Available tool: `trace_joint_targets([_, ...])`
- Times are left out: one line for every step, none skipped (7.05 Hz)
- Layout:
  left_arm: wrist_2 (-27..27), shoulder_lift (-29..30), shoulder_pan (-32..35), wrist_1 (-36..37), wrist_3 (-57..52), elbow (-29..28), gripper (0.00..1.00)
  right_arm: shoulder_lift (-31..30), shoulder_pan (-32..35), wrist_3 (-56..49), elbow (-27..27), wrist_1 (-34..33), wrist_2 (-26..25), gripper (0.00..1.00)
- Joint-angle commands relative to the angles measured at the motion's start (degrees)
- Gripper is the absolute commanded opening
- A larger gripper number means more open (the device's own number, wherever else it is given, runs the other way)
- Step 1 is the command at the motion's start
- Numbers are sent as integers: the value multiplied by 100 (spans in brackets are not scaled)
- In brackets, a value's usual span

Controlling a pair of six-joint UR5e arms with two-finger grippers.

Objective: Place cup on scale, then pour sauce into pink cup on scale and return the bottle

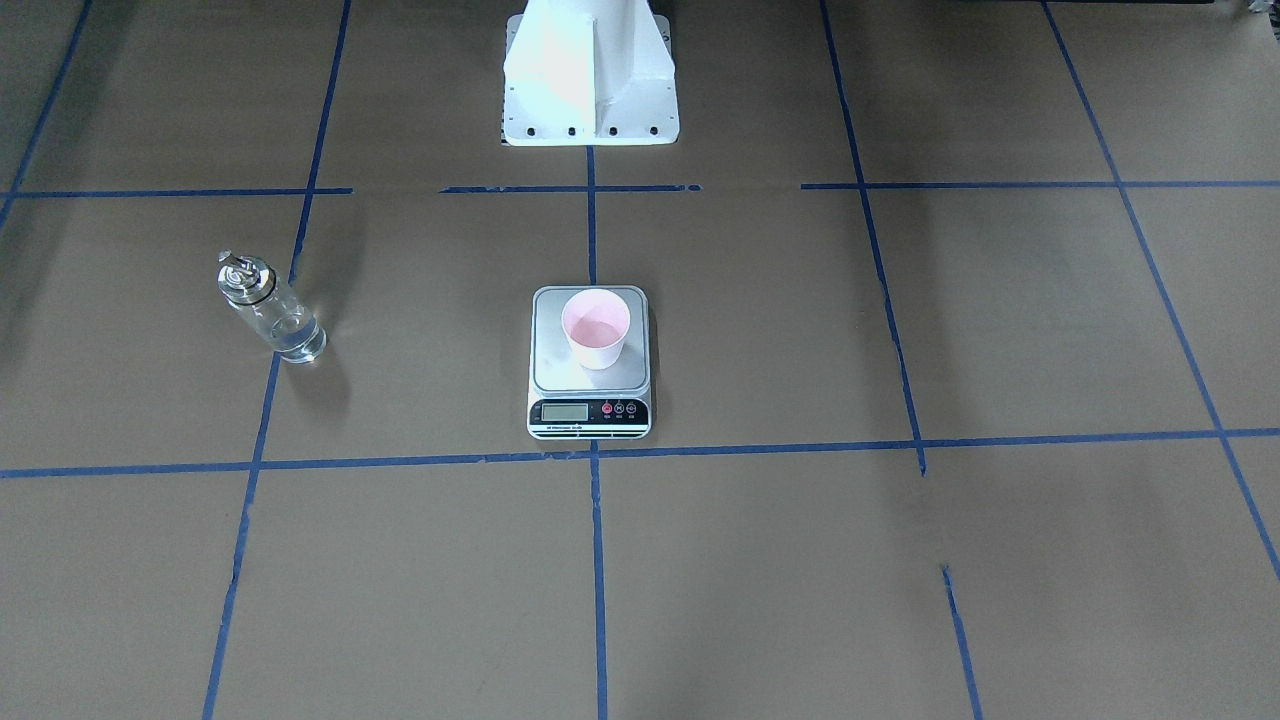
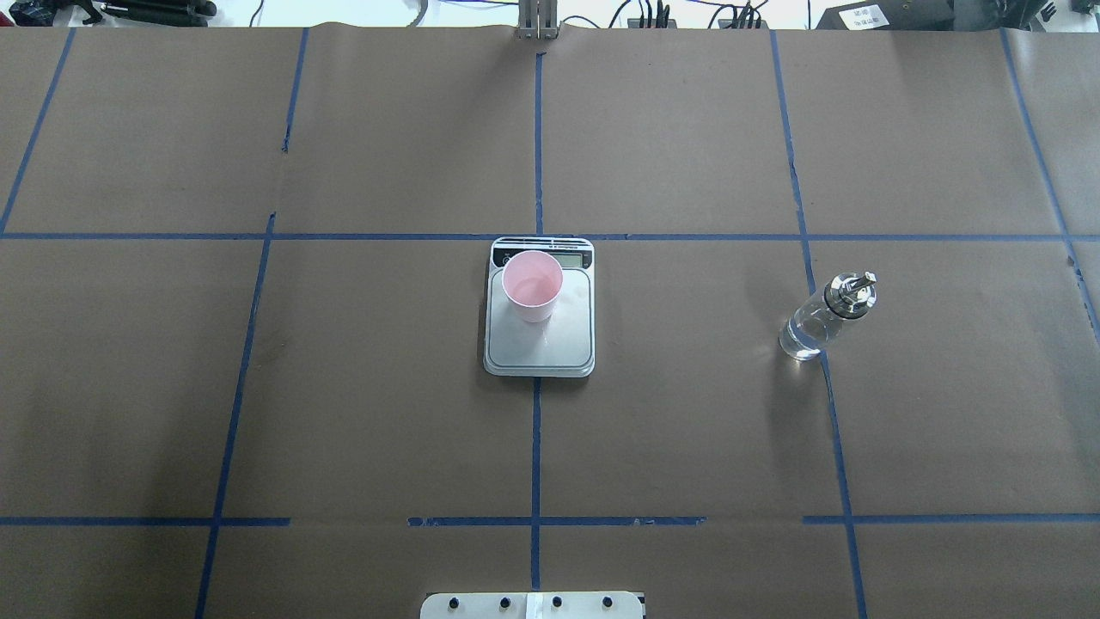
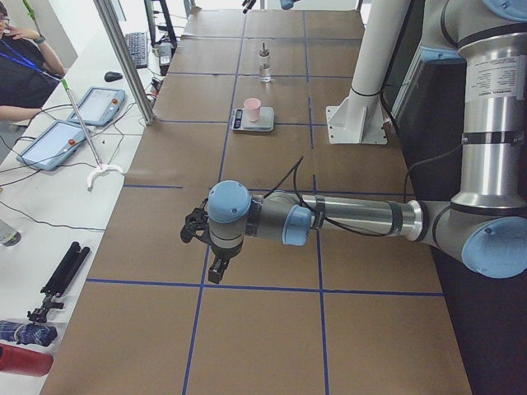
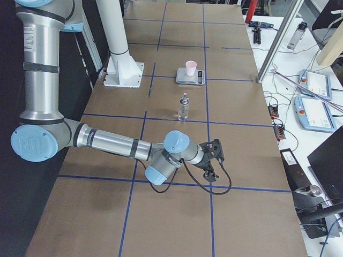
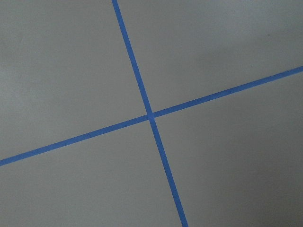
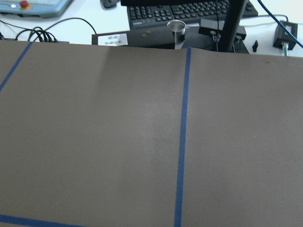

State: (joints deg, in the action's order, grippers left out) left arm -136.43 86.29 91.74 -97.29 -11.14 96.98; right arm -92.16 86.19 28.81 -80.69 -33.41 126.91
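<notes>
The pale pink cup [image 1: 596, 328] stands upright on the steel platform of the scale [image 1: 590, 410] at the table's middle; it also shows in the overhead view [image 2: 533, 285]. The clear glass bottle [image 2: 825, 318] with its metal spout stands upright on the table on my right side, apart from the scale [image 2: 541, 348], with clear liquid in it. My left gripper [image 3: 216, 269] hangs over bare table far from the scale. My right gripper [image 4: 209, 172] hangs over bare table beyond the bottle [image 4: 184, 107]. Both grippers show only in the side views, and both are open.
The white robot base [image 1: 590, 80] stands behind the scale. Blue tape lines cross the brown table cover. Tablets [image 3: 97, 105], a keyboard and cables lie on the white bench beyond the table's far edge, where a person [image 3: 16, 66] sits.
</notes>
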Motion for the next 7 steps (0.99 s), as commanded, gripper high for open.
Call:
trace_joint_targets([-6,-7,2,0,-2,-38,100,347,485,-1179,-645,-2755,650,100])
trace_joint_targets([-15,-7,2,9,7,-47,100,339,399,-1281,-1493,-4411,642,100])
trace_joint_targets([-6,-16,2,9,7,-82,100,322,189,-1812,-2050,-5925,503,100])
trace_joint_targets([-6,-7,2,17,16,-117,100,139,266,-3332,-2021,-6601,345,100])
trace_joint_targets([-6,10,-7,17,16,-118,100,-333,275,-3773,-1994,-6616,369,100])
trace_joint_targets([3,19,-7,17,16,-126,100,-634,284,-3804,-1985,-6582,370,100])
trace_joint_targets([-6,2,-7,9,16,-135,100,-671,388,-3761,-1959,-6573,370,100])
